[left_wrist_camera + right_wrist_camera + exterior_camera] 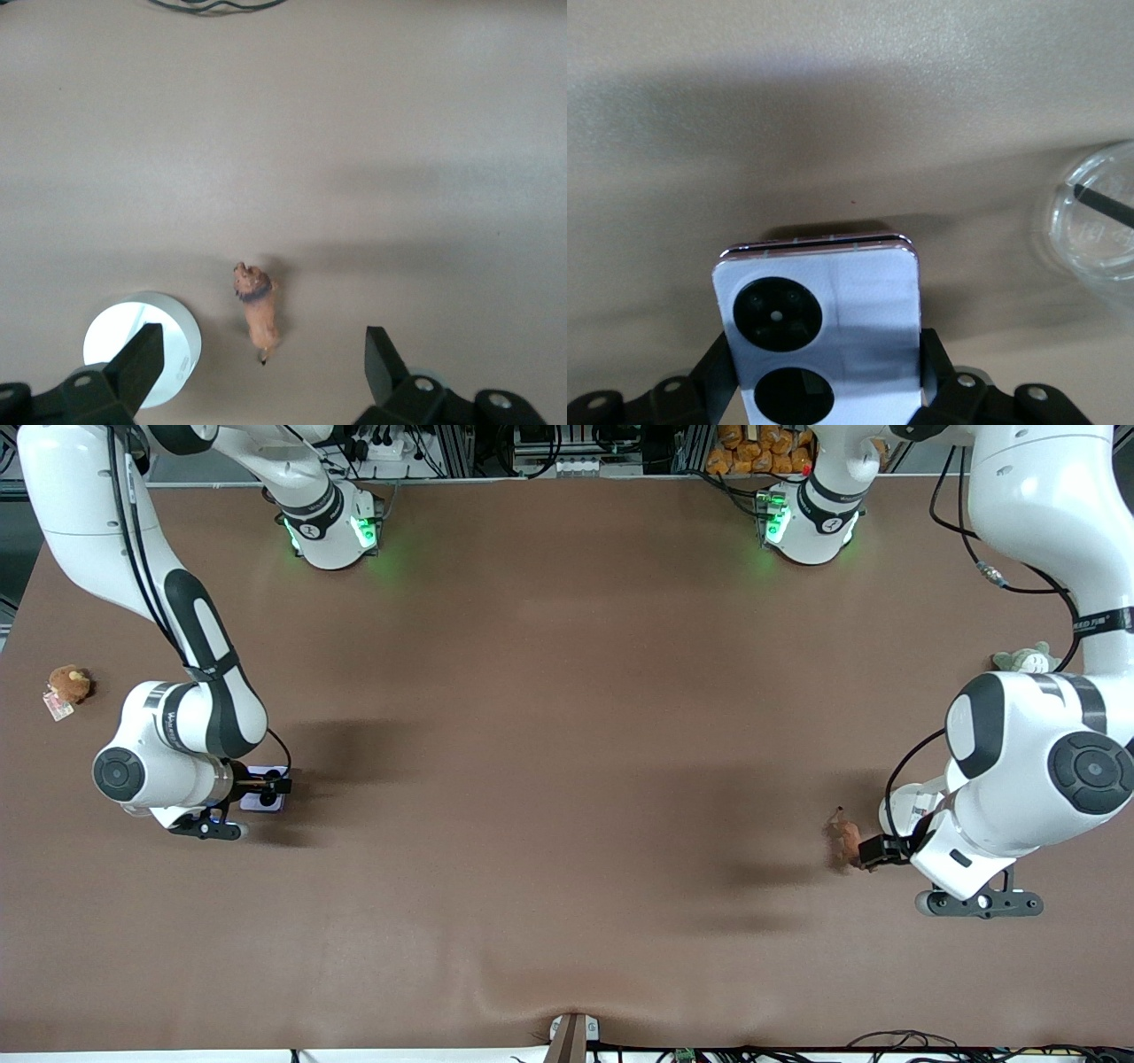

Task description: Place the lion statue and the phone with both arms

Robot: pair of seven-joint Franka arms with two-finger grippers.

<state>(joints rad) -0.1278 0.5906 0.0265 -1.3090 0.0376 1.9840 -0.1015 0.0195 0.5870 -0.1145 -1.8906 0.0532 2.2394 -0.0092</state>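
The lion statue (842, 841), tiny and orange-brown, lies on the brown table toward the left arm's end. In the left wrist view the lion statue (257, 305) lies between and just ahead of the spread black fingers (142, 363), untouched. My left gripper (866, 853) is high above it and open; it also shows in its wrist view (261, 365). The pale lilac phone (264, 798) is toward the right arm's end. My right gripper (270, 786) is shut on the phone (819, 319), with a finger pressed on each side and the two black camera circles facing up.
A round brown plush with a tag (69, 684) lies near the table's edge at the right arm's end. A grey-green plush (1026, 658) lies at the left arm's end. A pale round disc (115, 332) shows beside one left finger. The tablecloth bulges at the near edge (574, 1005).
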